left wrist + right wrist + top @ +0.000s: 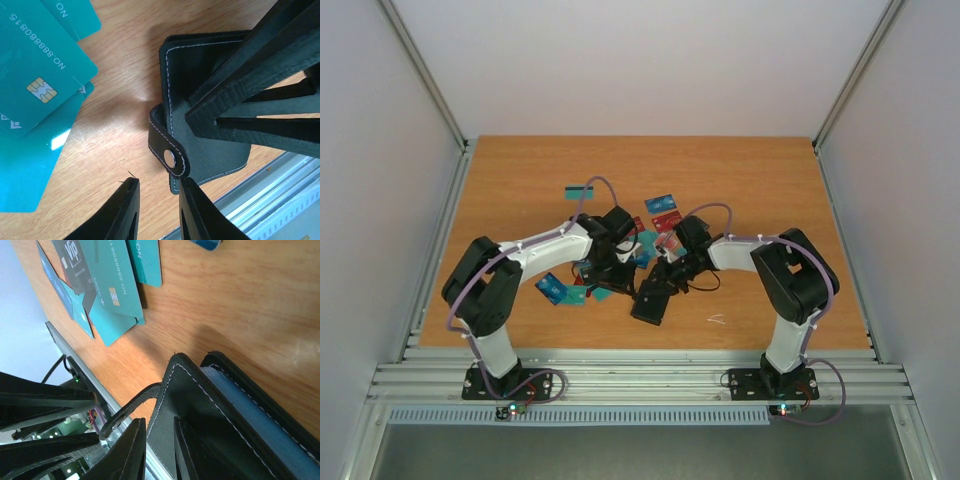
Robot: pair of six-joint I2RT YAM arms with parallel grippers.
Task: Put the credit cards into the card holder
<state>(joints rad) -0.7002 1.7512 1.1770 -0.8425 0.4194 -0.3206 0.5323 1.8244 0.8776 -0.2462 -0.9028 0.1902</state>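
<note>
The black card holder (pixel 650 302) lies open on the wooden table near the front, a blue card (pixel 260 410) tucked inside it. My right gripper (pixel 159 421) is slightly open over the holder's cover (pixel 200 405), both fingers outside. My left gripper (pixel 158 182) stands open just beside the holder's snap strap (pixel 171 159), with only wood between its fingers. Several credit cards are scattered behind: teal cards (pixel 35 75), a dark grey card (pixel 70 265), a red one (pixel 665 222) and a blue one (pixel 552 288).
The metal rail (pixel 270 200) at the table's near edge runs close beside the card holder. A small white scrap (pixel 717 319) lies on the wood to the holder's right. White walls enclose the table on three sides.
</note>
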